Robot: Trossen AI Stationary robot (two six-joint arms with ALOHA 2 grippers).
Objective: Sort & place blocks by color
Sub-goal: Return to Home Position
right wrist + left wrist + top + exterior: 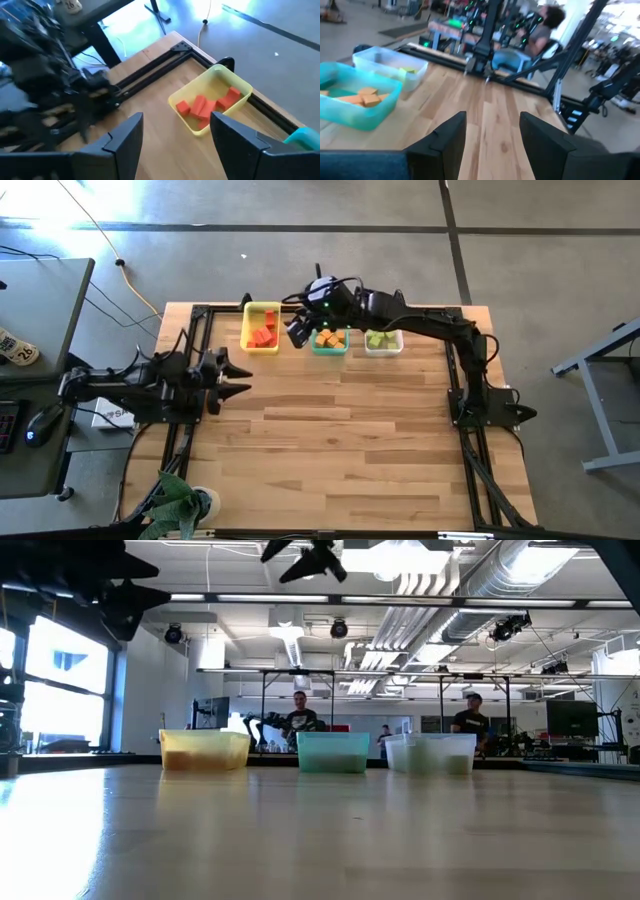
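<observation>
Lifting the right gripper [298, 331], fingers apart and empty over the far row between yellow bin [262, 306] and teal bin [329, 351], should precede pulling back, to clear the rims; red blocks [264, 335], orange blocks [330, 338] and green blocks [380, 339] lie binned there. Left gripper [243, 378], also apart, waits left

The counter [340, 450] lies open from middle to 6 o'clock. At 12 o'clock stand the yellow bin [247, 332], teal bin [330, 352] and clear bin [384, 351], the right gripper [297, 332] above them; the left gripper [248, 380] sits at 9 o'clock.
</observation>
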